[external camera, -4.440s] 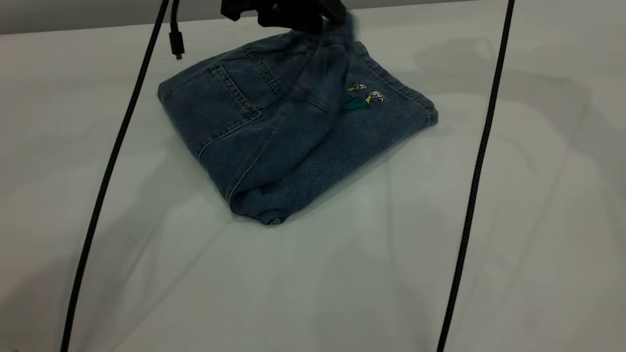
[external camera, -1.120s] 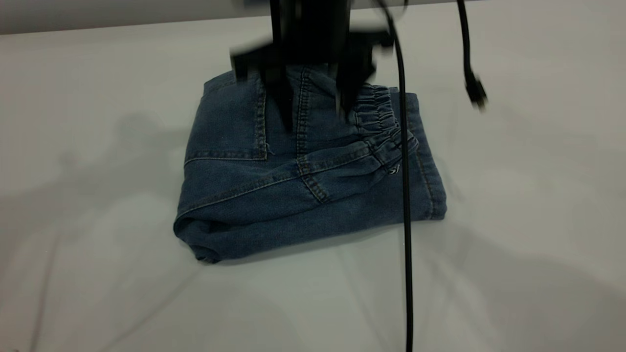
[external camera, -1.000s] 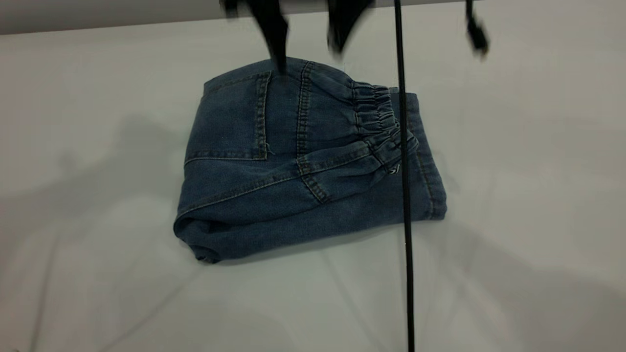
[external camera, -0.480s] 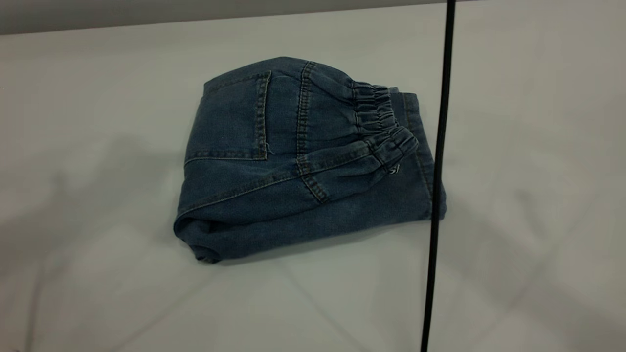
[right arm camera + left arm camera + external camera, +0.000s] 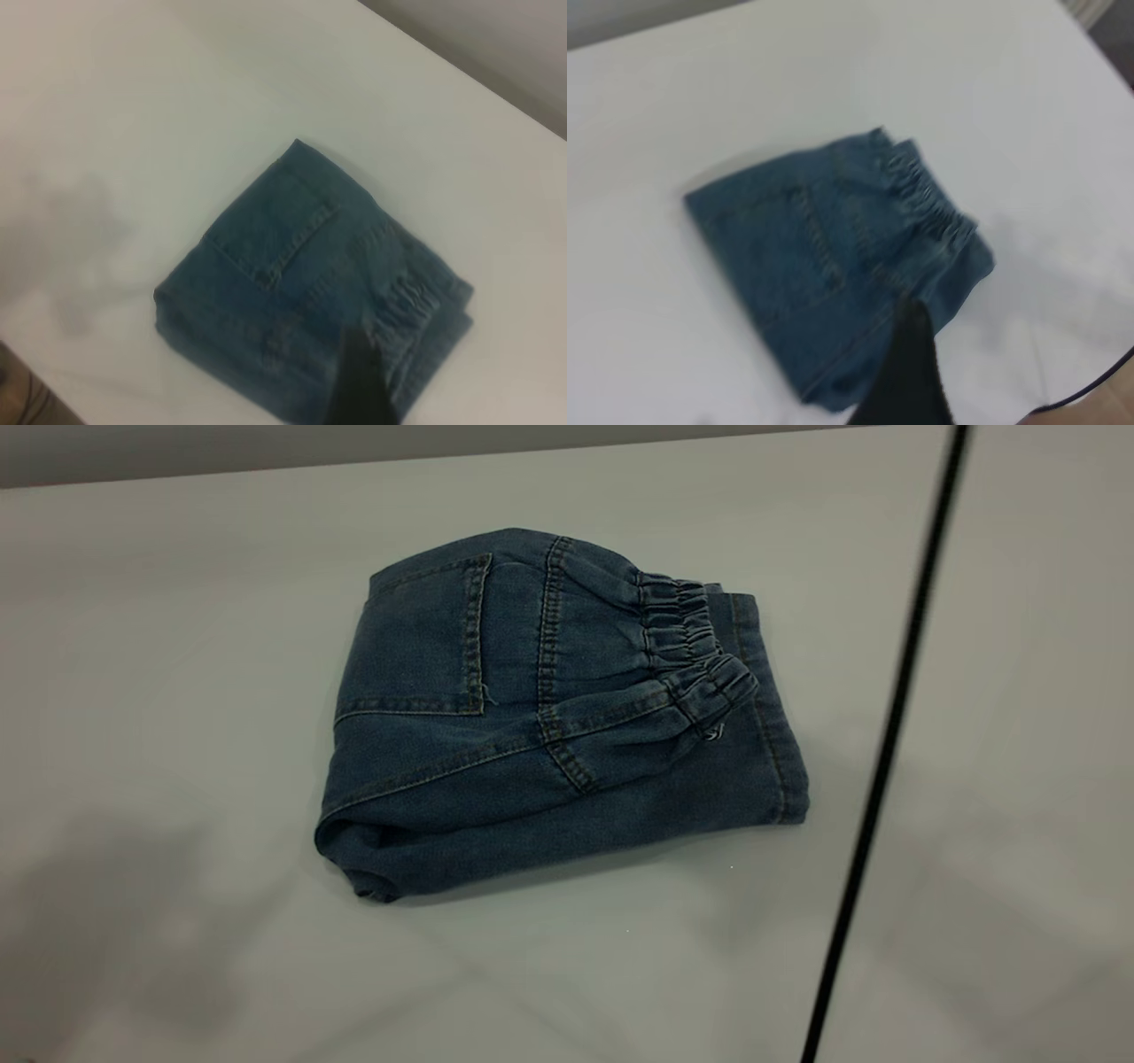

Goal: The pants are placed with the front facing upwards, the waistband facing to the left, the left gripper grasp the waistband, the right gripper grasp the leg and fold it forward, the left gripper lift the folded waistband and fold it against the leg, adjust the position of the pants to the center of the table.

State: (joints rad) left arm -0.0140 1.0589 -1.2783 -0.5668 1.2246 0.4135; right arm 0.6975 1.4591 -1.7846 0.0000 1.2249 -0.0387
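A: Where do the denim shorts point(image 5: 549, 717) sit?

B: Folded into a compact bundle on the white tabletop point(image 5: 177, 602), a little above the middle of the exterior frame. The elastic waistband point(image 5: 687, 646) lies on top at the bundle's right, doubled over the leg layer, whose stitched hem edge point(image 5: 780, 735) peeks out beyond it. The patch pocket point(image 5: 425, 642) faces up at the upper left.

A: Why that arrangement?

B: I judge both folds are done: the waistband rests against the leg as the task asks, so the bundle holds its shape with nothing gripping it.

A: And the grippers?

B: Neither touches the cloth. In the left wrist view only 1 dark finger of the left gripper point(image 5: 908, 376) shows at the lower edge, over the shorts; I cannot tell how far its jaws are parted, though nothing is seen in them. The right wrist view likewise shows a single dark finger of the right gripper point(image 5: 363, 381); same uncertainty. The exterior view holds no gripper, only a thin black cable point(image 5: 886, 735) slanting down the right side.

A: What remains?

B: Perhaps a nudge toward centre; the bundle already looks near it.
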